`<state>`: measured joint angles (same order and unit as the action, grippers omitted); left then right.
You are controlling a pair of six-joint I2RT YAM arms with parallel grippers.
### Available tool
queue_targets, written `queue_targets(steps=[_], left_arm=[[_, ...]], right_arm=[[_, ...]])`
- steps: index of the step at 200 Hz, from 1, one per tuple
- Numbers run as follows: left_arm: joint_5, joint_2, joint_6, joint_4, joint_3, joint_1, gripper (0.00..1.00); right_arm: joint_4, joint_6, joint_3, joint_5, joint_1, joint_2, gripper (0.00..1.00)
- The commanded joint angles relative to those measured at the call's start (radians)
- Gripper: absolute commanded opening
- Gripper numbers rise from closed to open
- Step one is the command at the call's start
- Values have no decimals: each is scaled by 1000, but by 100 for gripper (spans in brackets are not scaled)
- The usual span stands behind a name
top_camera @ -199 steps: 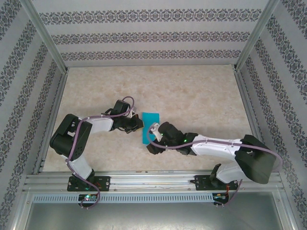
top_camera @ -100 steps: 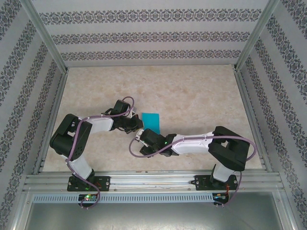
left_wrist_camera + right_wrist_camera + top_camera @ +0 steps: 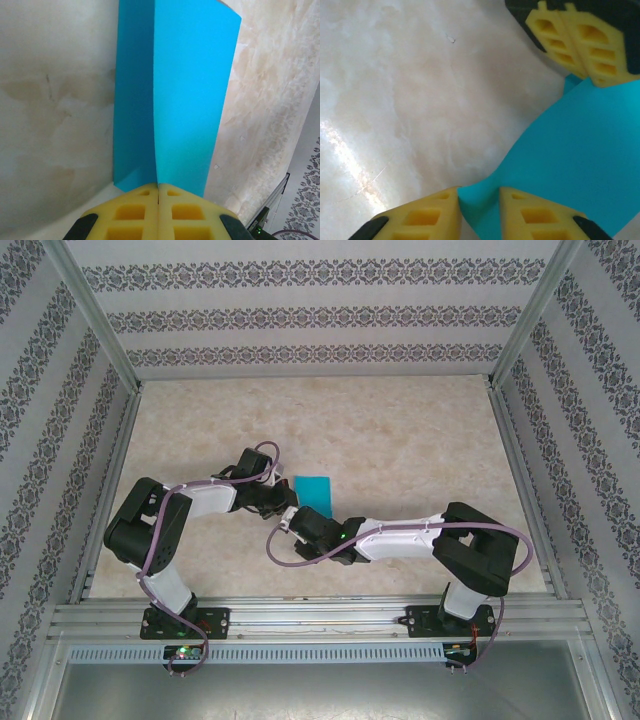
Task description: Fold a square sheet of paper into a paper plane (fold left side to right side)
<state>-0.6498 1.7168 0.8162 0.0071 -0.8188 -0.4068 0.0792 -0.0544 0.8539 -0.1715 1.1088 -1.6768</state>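
Note:
The square sheet of paper (image 3: 314,487) is turquoise-blue and lies mid-table, partly lifted off the surface. In the left wrist view the sheet (image 3: 190,90) stands up in two panels meeting at a crease. My left gripper (image 3: 159,186) is shut on its near edge at that crease. My right gripper (image 3: 296,523) sits just in front of the left gripper (image 3: 290,502). In the right wrist view the right gripper (image 3: 479,192) has a narrow gap between its yellow fingers. A curled corner of the sheet (image 3: 580,150) lies in that gap. The left gripper's fingers (image 3: 580,40) show at the top right, on the paper.
The beige marbled tabletop (image 3: 400,430) stretches behind and to the right of the paper. Patterned walls and metal posts (image 3: 95,315) enclose the table. The right arm's elbow (image 3: 480,550) is folded at the near right.
My right arm swung left and folded its elbow, bringing its gripper to the sheet's near corner, and its jaws have narrowed. The left gripper has kept its hold and stayed still.

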Motion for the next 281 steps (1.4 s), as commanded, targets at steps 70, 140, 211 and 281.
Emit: queue_targets(steps=[70, 140, 211, 281], left_arm=[[24, 0, -40, -57, -41, -16, 7], [61, -99, -120, -170, -68, 23, 32], [-47, -45, -187, -190, -156, 16, 22], [-73, 166, -213, -182, -245, -26, 13]], right_arm=[[6, -88, -40, 114, -28, 30, 0], [-57, -157, -101, 353, -138, 84, 0], [-105, -203, -121, 498, -202, 83, 0], [-113, -239, -121, 552, -233, 72, 0]])
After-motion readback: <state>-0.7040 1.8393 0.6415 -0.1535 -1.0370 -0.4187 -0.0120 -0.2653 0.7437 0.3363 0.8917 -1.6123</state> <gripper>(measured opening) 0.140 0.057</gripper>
